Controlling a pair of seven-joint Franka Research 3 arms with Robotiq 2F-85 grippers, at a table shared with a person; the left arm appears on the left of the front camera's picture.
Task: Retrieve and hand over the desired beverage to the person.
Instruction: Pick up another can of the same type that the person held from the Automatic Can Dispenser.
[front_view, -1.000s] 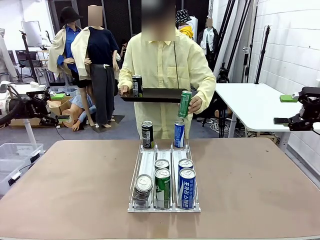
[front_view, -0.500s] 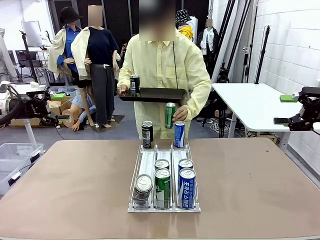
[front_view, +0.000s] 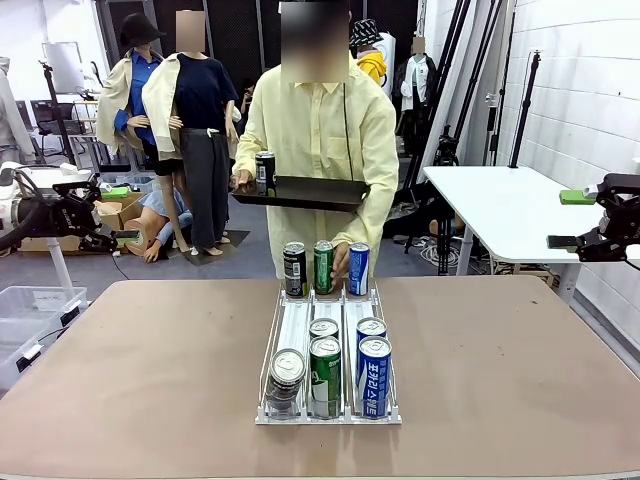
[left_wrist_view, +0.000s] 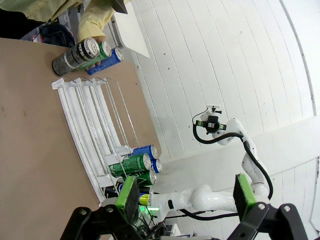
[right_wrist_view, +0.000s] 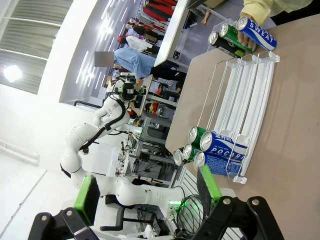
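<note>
**Hand on green can at rack end**

The person, upper centre of the front view, grips the green can standing at the rack's far end on the tabletop. Left tool and right tool both gape wide, empty.

Front camera across table, wrist cameras high (rolled sideways), all sharing can rack.
</note>
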